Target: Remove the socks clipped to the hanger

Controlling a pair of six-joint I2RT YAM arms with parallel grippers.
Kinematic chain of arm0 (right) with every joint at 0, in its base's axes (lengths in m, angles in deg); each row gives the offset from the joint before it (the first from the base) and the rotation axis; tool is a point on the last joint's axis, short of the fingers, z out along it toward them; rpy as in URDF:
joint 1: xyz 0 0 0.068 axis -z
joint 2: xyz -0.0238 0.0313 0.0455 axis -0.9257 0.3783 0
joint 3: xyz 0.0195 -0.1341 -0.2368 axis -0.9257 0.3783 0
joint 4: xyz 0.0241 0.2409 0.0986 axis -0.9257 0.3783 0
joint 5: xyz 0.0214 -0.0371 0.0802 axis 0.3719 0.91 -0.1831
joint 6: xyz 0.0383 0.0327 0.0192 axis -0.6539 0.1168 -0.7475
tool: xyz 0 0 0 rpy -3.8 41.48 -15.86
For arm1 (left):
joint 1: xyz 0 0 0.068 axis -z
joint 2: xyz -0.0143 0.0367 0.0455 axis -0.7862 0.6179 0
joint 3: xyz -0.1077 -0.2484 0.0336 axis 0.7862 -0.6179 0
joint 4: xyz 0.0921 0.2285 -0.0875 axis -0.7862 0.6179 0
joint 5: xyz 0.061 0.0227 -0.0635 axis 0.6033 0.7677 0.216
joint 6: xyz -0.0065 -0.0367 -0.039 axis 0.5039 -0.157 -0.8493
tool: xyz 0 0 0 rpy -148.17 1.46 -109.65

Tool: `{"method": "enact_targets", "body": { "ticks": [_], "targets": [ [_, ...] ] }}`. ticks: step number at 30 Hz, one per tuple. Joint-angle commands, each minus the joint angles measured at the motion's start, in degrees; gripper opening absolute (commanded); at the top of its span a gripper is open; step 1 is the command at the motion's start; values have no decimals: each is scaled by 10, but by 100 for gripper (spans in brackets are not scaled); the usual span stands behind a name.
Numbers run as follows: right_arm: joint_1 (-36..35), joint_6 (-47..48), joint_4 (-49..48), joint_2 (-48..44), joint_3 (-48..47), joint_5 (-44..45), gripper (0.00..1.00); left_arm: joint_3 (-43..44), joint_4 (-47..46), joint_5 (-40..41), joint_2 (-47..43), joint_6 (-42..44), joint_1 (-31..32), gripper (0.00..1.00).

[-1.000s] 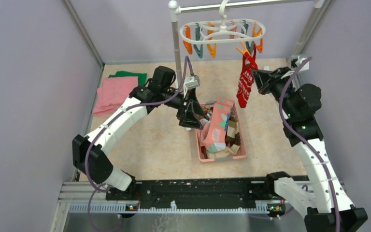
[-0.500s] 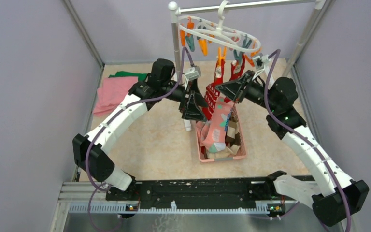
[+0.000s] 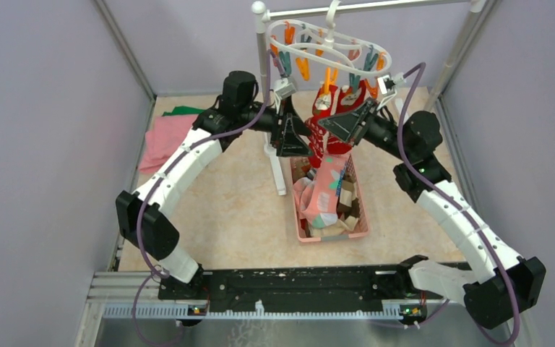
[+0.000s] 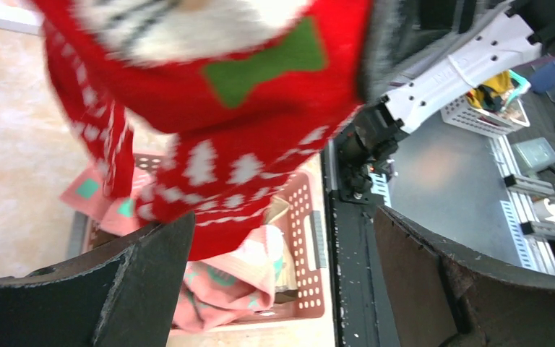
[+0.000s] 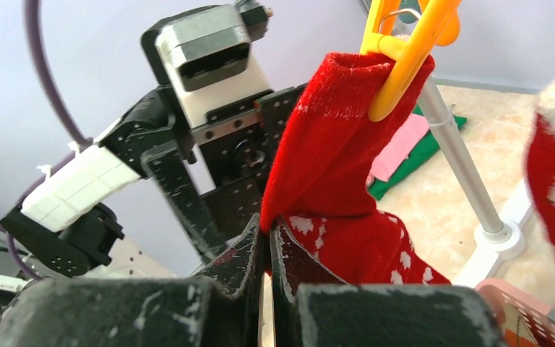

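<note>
The white hanger (image 3: 330,45) hangs tilted from the metal rail, with orange and teal pegs. A red sock with white patterns (image 3: 325,134) hangs from an orange peg (image 5: 405,54); a second red sock (image 3: 347,97) hangs beside it. My right gripper (image 5: 269,231) is shut on the red sock (image 5: 332,159) just below its clipped cuff. My left gripper (image 4: 282,282) is open, with the red sock (image 4: 224,108) hanging close in front of it, above the basket. A pink sock with teal marks (image 3: 325,191) and argyle socks lie in the basket.
The pink basket (image 3: 363,224) sits on the beige table between the arms. The rail stand's left post (image 3: 266,79) and white foot (image 3: 279,170) stand just left of it. Folded pink and green cloths (image 3: 170,134) lie at the far left.
My right arm has swung left from the right side, pulling the red sock and tilting the hanger towards the left arm. My left gripper has risen towards the sock.
</note>
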Motion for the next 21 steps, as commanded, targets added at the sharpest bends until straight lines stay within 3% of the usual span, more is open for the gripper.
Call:
{"method": "enact_targets", "body": {
  "ticks": [1,10,15,21],
  "targets": [
    [-6,-28,-42,2,-34,-22,0,24,-47,10,6,-8,-23,99],
    [-6,-37,-45,10,-39,-30,0,42,-16,-2,6,43,-30,99],
    [-6,-46,-57,18,-35,-37,0,38,-62,-51,14,-3,-30,99],
    [-6,-52,-65,25,-31,-38,0,13,-146,-95,21,-84,-25,81]
  ]
}}
